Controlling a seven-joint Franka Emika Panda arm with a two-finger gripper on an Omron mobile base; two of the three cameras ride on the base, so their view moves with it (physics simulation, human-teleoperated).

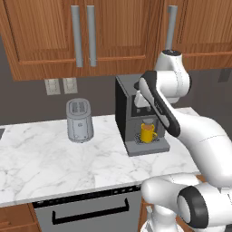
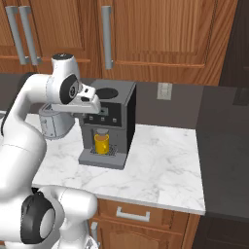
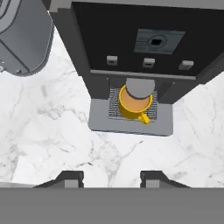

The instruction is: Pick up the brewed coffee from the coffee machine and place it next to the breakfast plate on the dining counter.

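Sitting on one coffee machine (image 3: 144, 57), one yellow mug (image 3: 133, 105), one toaster (image 1: 79, 120)

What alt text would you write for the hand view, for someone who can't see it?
A yellow mug of coffee sits on the drip tray of a dark coffee machine, seen from above on a white marble worktop. The gripper hovers open in front, a silver toaster at upper left.

You've got the coffee machine (image 1: 131, 113) on the worktop (image 1: 45, 158), back against the wall. Mug (image 1: 147, 132) sits on its drip tray (image 1: 147, 145), under the spout. Toaster (image 1: 79, 120) stands well left of the machine. Gripper (image 3: 111, 177) hangs above, in front of the tray.
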